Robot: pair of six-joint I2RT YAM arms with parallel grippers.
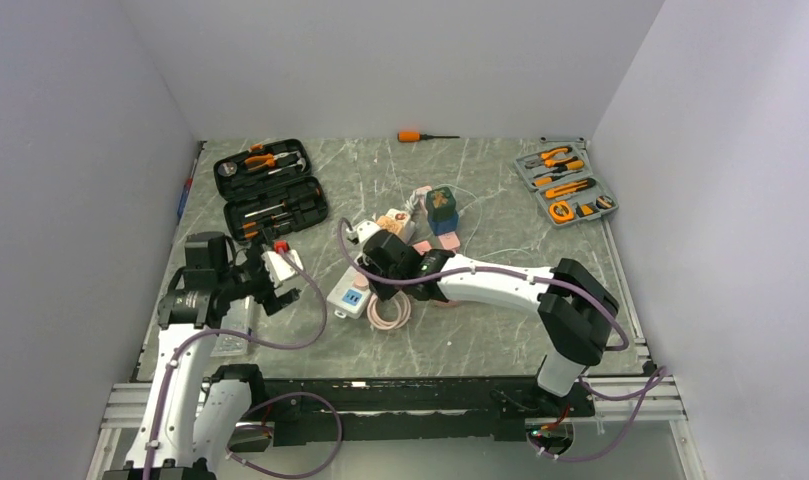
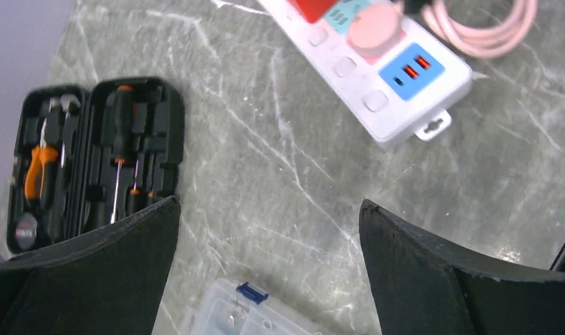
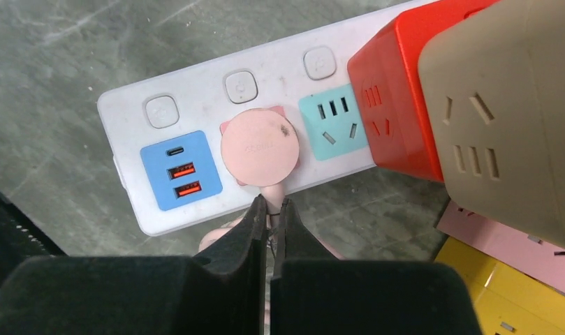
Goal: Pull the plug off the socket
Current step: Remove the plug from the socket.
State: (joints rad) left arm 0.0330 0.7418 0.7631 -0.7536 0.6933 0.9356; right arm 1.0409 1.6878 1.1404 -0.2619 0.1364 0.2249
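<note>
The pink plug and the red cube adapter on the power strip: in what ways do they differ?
The pink plug is round and low; the red cube adapter is boxy and stands far taller. The pink plug sits next to the blue USB panel; the red cube adapter sits past the teal socket. Both sit on the white power strip.

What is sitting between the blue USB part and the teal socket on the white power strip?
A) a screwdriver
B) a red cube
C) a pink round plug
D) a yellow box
C: the right wrist view shows the pink round plug seated in the power strip, with the blue USB panel on one side and the teal socket on the other.
</note>
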